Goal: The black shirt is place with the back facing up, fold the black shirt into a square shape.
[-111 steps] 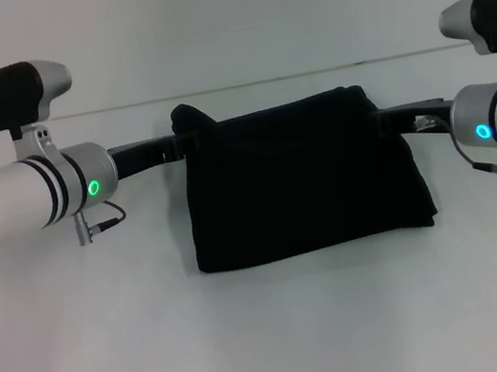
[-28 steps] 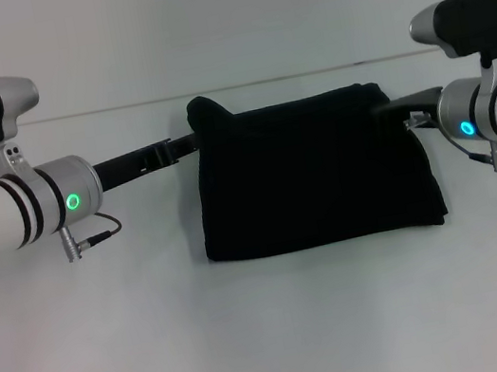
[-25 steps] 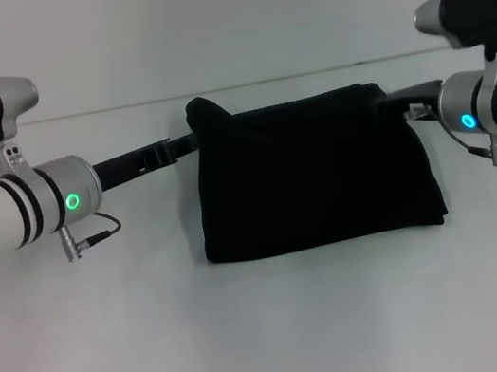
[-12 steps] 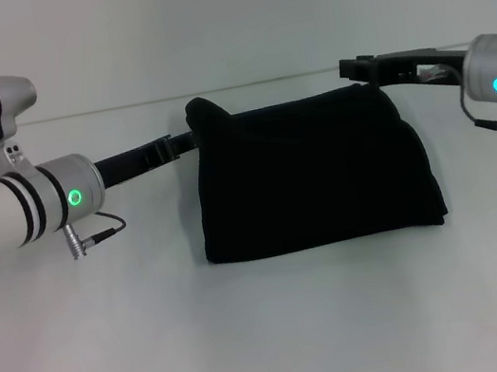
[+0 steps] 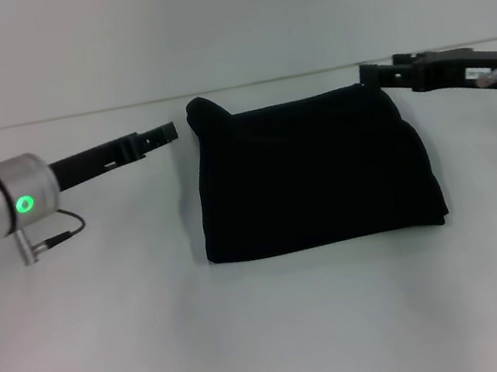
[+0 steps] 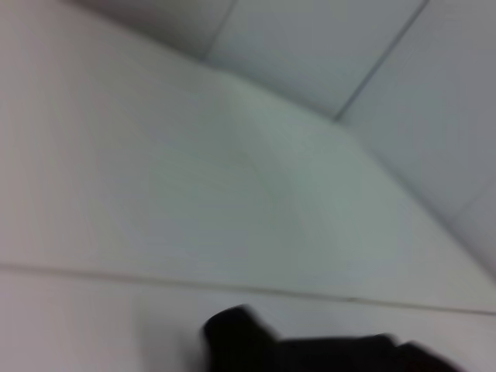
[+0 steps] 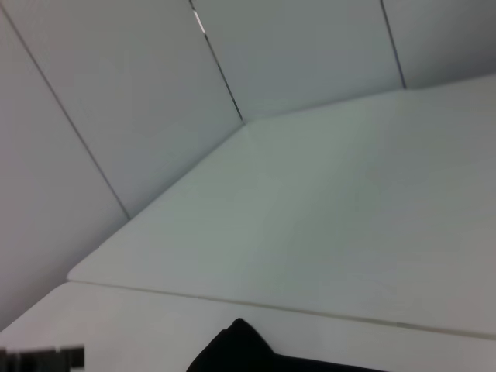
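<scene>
Plain white worktop (image 5: 284, 334), the black shirt (image 5: 313, 170) lying folded into a rough rectangle near its far edge, one corner bunched upward

Setting: robot test lab or enclosed trial booth. Evidence: bare white counter (image 5: 275, 335) running edge to edge; plain pale wall panels (image 7: 310, 54) with thin seams meeting at a corner; no household furnishings in sight

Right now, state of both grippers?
Left gripper: clear of the black shirt, holding nothing; open or shut cannot be told.
Right gripper: raised beside the shirt's far right corner, holding nothing; half open and opening.
</scene>
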### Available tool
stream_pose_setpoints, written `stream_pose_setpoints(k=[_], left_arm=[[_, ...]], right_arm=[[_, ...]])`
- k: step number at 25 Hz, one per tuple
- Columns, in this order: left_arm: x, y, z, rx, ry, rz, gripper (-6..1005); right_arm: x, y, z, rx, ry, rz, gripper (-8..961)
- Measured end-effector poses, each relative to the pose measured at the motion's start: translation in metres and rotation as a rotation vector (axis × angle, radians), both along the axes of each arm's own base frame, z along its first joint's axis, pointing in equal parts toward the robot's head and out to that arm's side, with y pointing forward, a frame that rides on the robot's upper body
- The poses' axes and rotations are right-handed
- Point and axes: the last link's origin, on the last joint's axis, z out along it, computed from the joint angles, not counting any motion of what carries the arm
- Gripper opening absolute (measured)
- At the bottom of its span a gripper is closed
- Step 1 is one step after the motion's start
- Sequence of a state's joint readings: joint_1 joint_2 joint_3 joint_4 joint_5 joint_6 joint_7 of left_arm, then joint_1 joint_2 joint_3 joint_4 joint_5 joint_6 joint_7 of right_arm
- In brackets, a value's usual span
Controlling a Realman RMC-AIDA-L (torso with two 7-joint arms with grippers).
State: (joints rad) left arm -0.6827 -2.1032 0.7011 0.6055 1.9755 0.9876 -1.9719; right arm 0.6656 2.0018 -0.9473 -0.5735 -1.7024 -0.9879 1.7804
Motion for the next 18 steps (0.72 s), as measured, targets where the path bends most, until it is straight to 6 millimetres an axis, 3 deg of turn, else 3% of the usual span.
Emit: stream_pose_setpoints(k=[2, 5, 11, 15, 18], left_arm=[[0.002, -0.007, 0.007, 0.008, -0.03, -0.064, 557], [0.012, -0.022, 0.014, 0.028, -0.09, -0.226, 681], [0.022, -0.036, 0.007, 0.075, -0.05, -0.465, 850], [0.028, -0.039, -0.008, 0.03, 0.053, -0.571, 936], [0.032, -0.038, -0.016, -0.014, 0.109, -0.614, 926]], right_arm=[[0.003, -0.005, 0.001, 0.01, -0.004, 0.026, 574], [0.002, -0.014, -0.003, 0.006, -0.009, 0.104, 719], [-0.006, -0.028, -0.016, -0.043, -0.038, 0.228, 931], [-0.006, -0.028, -0.02, -0.103, -0.088, 0.231, 926], [-0.004, -0.026, -0.017, -0.12, -0.11, 0.222, 924]])
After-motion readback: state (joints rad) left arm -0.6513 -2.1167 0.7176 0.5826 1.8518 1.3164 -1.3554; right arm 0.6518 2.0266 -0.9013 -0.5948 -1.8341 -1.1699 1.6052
